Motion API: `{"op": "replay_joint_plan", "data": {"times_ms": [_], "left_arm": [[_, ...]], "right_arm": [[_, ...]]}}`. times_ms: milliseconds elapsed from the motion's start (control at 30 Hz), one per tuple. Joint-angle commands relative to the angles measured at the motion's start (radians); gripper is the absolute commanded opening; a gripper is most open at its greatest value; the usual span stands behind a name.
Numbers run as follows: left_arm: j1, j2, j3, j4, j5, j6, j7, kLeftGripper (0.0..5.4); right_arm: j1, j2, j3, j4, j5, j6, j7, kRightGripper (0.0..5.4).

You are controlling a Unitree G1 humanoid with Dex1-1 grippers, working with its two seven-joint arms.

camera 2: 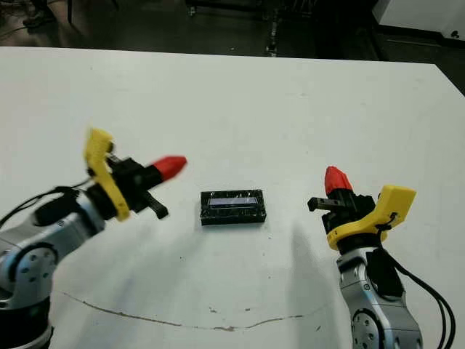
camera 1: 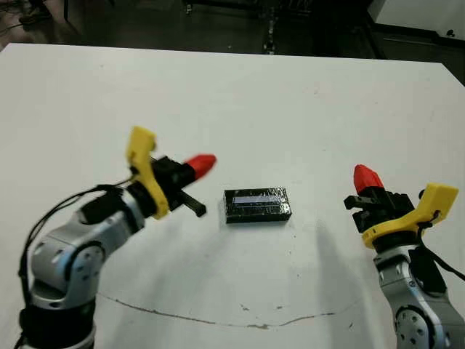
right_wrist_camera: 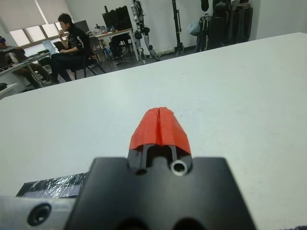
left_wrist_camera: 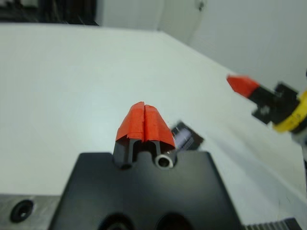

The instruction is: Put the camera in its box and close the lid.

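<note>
Black and glossy, one item at the middle of the white table (camera 1: 290,109): the lid (camera 1: 257,205), pale strip along its top, lying flat and square. Judged seated on the box, since no white tray and no separate camera bar shows anywhere; task judged complete or nearly so. My left end effector (camera 1: 205,163), fingers clenched tip to tip and grasping nothing, hovers just to the left of the lid, apart from it, pointing toward it. My right end effector (camera 1: 367,176), likewise pressed together and empty, stands farther off on the lid's right side, raised above the table. Both are clear, the right parked and the left still moving, presumably so nothing disturbs the closed lid.
</note>
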Motion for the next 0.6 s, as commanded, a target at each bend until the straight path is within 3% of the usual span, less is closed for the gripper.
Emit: {"op": "replay_joint_plan", "data": {"times_ms": [33,233,467,600], "left_arm": [[0.037,-0.013,0.012,0.024,0.082,-0.208,0.019,0.01],[0.122,-0.067,0.022,0.131,0.256,-0.581,0.101,0.01],[0.191,-0.131,0.036,0.318,0.373,-0.938,0.189,0.01],[0.208,-0.162,0.029,0.424,0.412,-1.085,0.228,0.01]], "right_arm": [[-0.004,-0.007,-0.012,-0.007,0.006,0.01,-0.011,0.0],[-0.02,-0.01,-0.023,0.017,-0.021,-0.041,-0.007,0.0],[-0.043,0.005,-0.026,0.032,-0.087,-0.098,-0.042,0.0],[-0.055,0.011,-0.03,0.032,-0.103,-0.107,-0.061,0.0]]}}
